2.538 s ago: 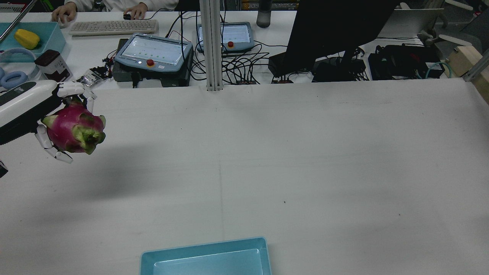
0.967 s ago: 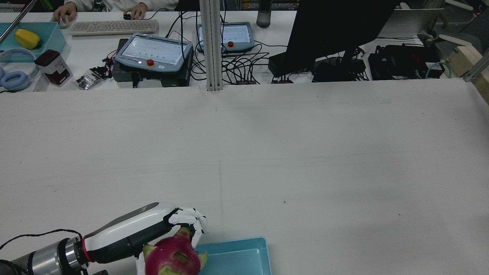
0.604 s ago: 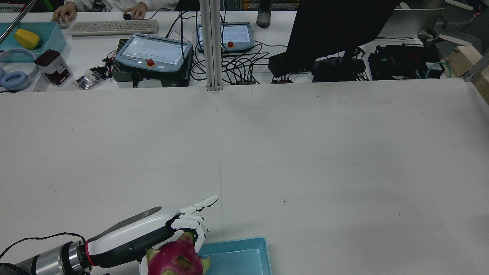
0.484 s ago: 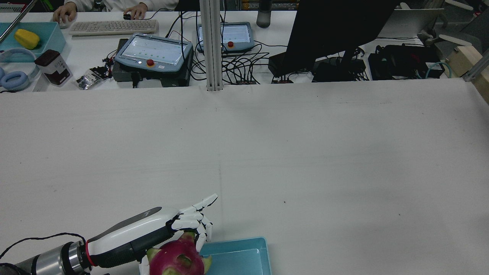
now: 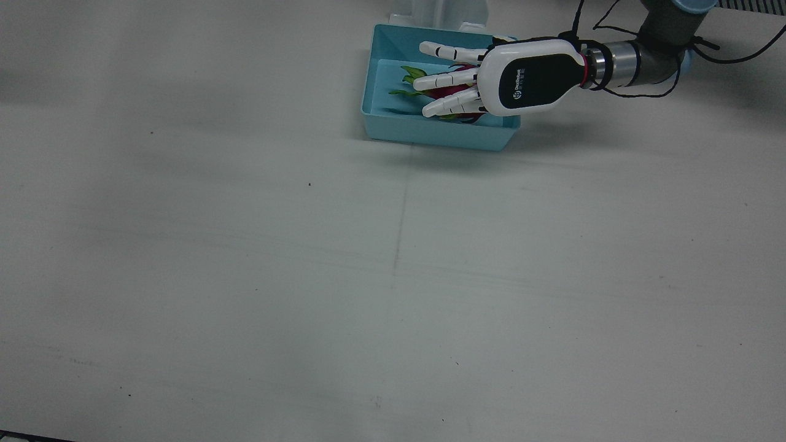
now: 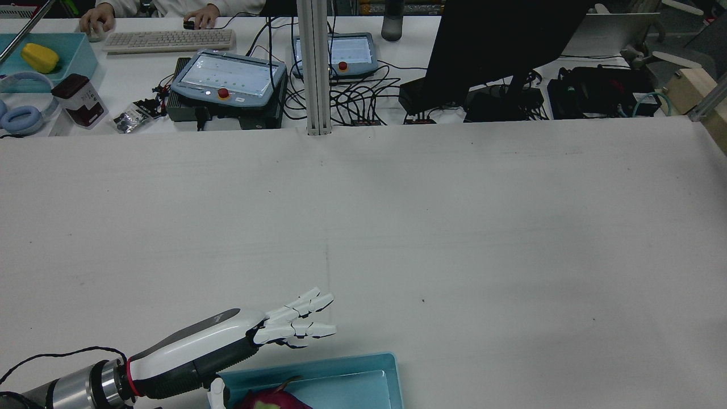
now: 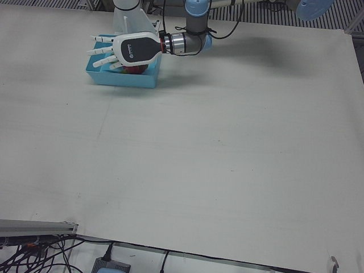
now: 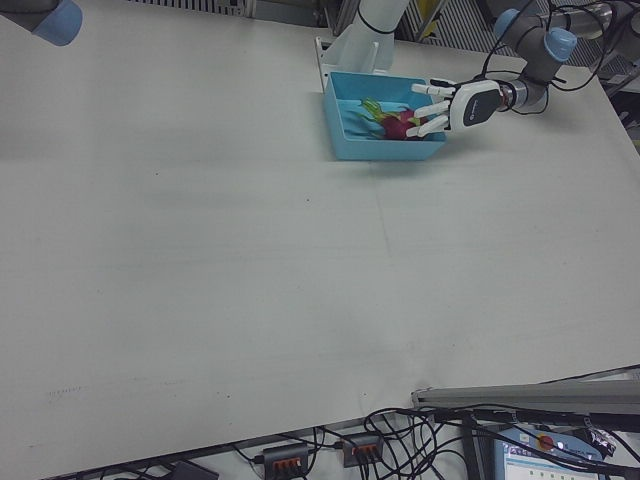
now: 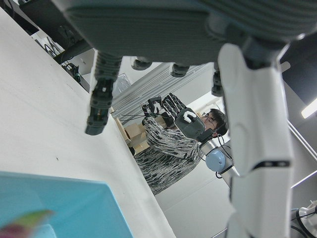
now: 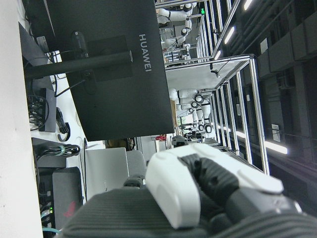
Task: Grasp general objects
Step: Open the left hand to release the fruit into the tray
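We are letting go: our left hand [image 5: 491, 77] is hovering with fingers spread wide, holding nothing. The dragon fruit [image 8: 398, 122] is lying in the blue tray [image 5: 430, 132] on the counter [image 5: 307, 258]. We are holding nearly still over the tray now (fingers wide, not bumping fruit). Our right hand [image 10: 198, 198] is hovering still, open and empty.

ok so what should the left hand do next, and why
Probably lift the left hand up and away from the light blue plastic tray. Its fingers are spread open, and the pink dragon fruit already lies inside the tray, so nothing is left to hold.
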{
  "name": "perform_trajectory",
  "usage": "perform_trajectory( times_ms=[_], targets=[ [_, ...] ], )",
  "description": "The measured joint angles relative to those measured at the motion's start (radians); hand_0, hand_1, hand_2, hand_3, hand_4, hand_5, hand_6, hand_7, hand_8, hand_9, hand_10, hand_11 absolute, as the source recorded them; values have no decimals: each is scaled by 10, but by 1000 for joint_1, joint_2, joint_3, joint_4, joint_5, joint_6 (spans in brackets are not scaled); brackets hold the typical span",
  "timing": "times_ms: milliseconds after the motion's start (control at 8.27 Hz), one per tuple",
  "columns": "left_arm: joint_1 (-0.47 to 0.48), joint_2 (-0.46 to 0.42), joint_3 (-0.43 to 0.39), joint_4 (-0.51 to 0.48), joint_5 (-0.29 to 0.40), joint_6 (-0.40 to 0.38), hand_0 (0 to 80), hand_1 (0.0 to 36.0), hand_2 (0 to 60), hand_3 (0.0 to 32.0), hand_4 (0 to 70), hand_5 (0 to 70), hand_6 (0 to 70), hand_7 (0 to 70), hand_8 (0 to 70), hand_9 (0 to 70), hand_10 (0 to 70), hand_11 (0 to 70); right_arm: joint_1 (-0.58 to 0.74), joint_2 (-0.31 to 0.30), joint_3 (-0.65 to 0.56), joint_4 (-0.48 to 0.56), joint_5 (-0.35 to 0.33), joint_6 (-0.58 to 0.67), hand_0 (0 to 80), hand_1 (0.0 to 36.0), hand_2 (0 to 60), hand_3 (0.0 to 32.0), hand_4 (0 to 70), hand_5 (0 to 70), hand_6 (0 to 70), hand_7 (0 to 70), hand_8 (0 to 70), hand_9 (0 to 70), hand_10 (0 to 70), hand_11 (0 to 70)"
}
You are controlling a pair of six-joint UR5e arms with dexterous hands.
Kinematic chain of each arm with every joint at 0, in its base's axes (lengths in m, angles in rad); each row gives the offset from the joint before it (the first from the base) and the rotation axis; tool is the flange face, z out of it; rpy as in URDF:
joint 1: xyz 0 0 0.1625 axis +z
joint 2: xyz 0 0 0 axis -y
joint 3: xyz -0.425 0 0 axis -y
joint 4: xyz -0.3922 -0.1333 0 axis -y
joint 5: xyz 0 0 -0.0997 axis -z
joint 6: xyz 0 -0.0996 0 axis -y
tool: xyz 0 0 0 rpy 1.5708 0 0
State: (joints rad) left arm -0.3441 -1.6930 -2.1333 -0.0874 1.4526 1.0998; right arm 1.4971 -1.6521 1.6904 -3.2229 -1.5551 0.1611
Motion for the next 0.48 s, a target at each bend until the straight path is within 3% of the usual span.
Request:
perform_trajectory(
  times_ms=[242,363,484],
  targets=[
    [-11,13,3,0,1,-5,535,182,0,306,0,0,0,0,0,0,0,0,0,0,0,0,0,0,0,0,0,0,0,0,0,0,0,0,0,0],
    [-27,33,11,0,1,-10,553,229,108,186,38,0,0,44,0,0,0,9,0,0,0,0,0,0,0,0,0,0,0,0,0,0,0,0,0,0],
    [-87,48,25,-1,4,-21,551,236,146,160,43,0,0,67,0,0,0,24,0,0,-1,0,0,0,0,0,0,0,0,0,0,0,0,0,0,0]
  ],
)
